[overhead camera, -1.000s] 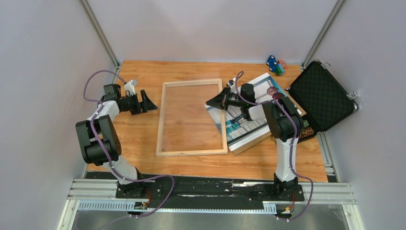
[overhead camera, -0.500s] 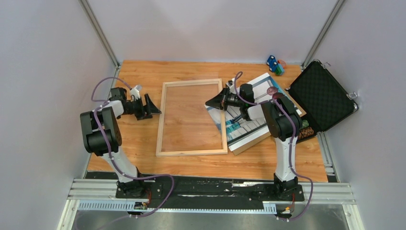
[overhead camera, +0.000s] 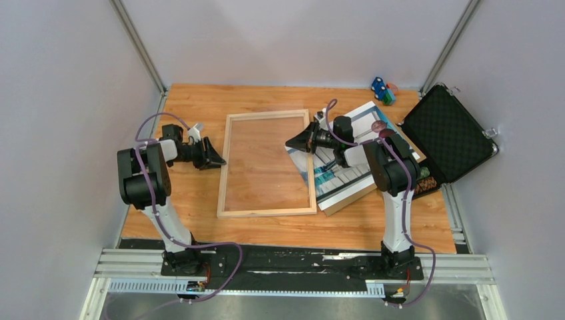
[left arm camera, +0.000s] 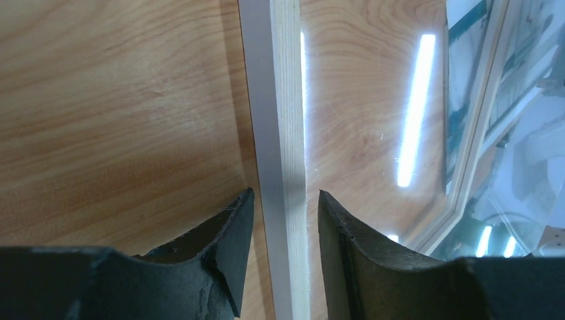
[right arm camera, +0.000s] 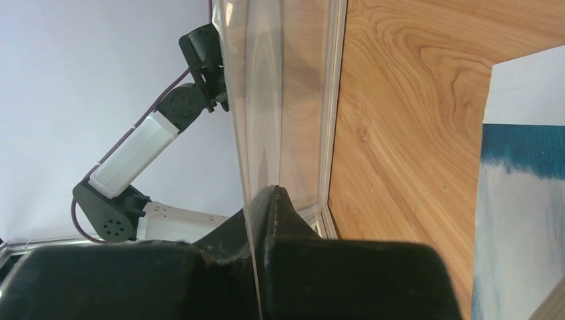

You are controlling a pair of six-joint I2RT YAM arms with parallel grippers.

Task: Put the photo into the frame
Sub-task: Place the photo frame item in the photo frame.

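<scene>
The pale wood frame (overhead camera: pixel 266 211) lies flat mid-table. My left gripper (overhead camera: pixel 216 160) is at its left rail. In the left wrist view the rail (left arm camera: pixel 283 100) runs between the two fingers of that gripper (left arm camera: pixel 285 193), with a small gap on each side, so it is open. My right gripper (overhead camera: pixel 291 144) is over the frame's right rail, shut on the edge of the clear pane (right arm camera: pixel 266 80), which passes between its closed jaws (right arm camera: pixel 270 190). The photo (overhead camera: pixel 333 179) lies right of the frame, partly under the right arm; its blue and white corner (right arm camera: pixel 520 220) shows in the right wrist view.
A brown backing board (overhead camera: pixel 343 202) lies under the photo. An open black case (overhead camera: pixel 446 133) stands at the right edge, and small toy cars (overhead camera: pixel 383 90) sit at the back right. Grey walls close in the table on three sides.
My left gripper has moved right and down to the frame's left rail, and its jaws have narrowed around it. The right arm has not moved.
</scene>
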